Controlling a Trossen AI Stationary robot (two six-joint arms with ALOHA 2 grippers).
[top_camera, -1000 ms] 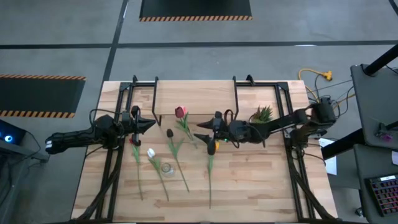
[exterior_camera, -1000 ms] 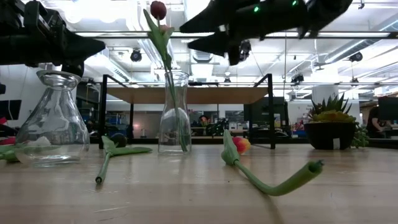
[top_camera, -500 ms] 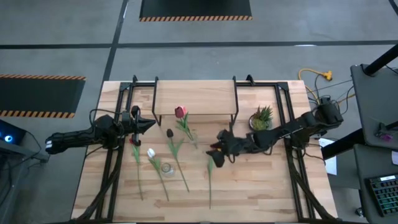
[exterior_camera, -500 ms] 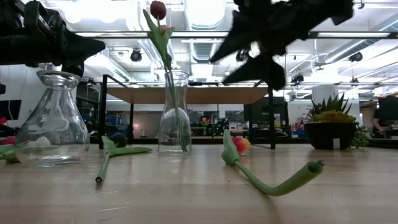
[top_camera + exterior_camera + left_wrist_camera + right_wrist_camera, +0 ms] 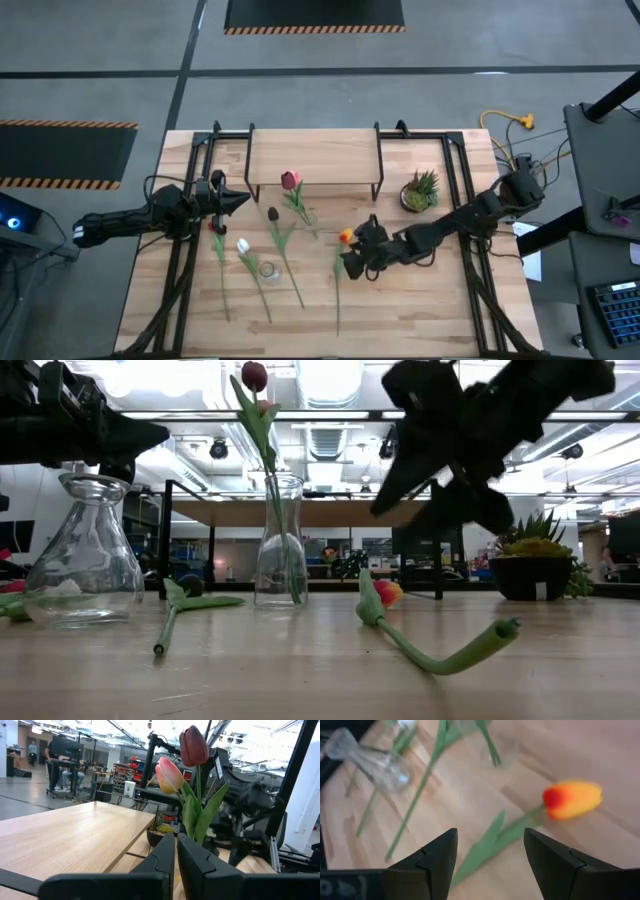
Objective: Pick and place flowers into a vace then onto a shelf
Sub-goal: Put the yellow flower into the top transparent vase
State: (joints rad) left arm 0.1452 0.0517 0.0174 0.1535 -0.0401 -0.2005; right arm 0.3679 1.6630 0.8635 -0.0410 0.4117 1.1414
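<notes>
The right gripper [image 5: 352,262], fingers spread, is coming down and toward the table's front edge over the orange-yellow tulip [image 5: 345,237] now uncovered.

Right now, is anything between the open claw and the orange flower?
No. In the right wrist view, only bare table lies between the right gripper and the orange tulip.

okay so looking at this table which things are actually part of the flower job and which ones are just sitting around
Part of the job:
- orange-yellow tulip lying on the table, under the open right gripper
- other tulips lying on the table, such as the white tulip
- tall vase already holding tulips
- wide vase, no flower standing in it
- shelf

Just lying about:
- potted plant
- yellow cable off the table
</notes>
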